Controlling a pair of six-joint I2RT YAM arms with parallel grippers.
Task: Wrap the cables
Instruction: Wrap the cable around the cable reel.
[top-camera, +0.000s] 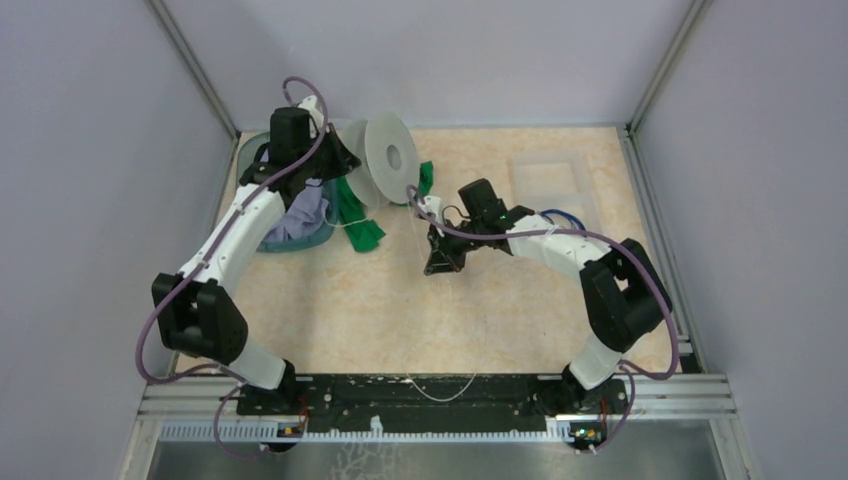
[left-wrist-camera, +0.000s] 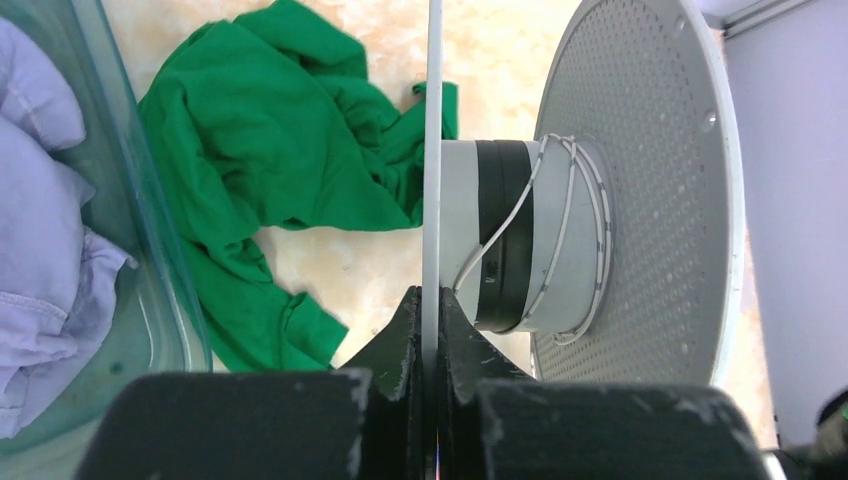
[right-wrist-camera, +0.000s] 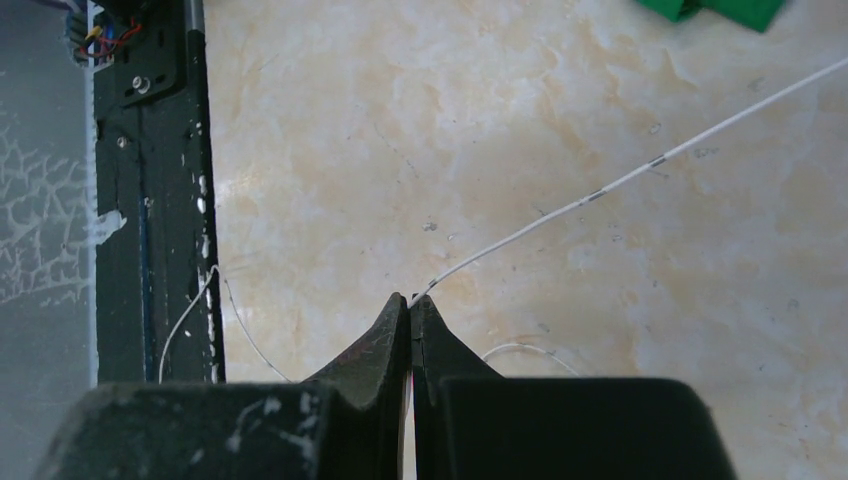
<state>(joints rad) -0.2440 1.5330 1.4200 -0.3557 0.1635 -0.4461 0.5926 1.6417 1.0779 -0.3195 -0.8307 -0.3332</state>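
My left gripper is shut on the thin near flange of the round pale-grey spool, at the back of the table. A few turns of the hair-thin whitish cable lie round the spool's hub. That cable runs taut from the spool to my right gripper, which is shut on it above the table's middle. The cable's loose tail curves over the front rail. The dark blue cable lies behind the right arm, partly hidden.
A teal bin holding lilac cloth stands at the back left under the left arm. A green cloth lies between bin and spool. A clear tray sits at the back right. A black rail lines the front edge.
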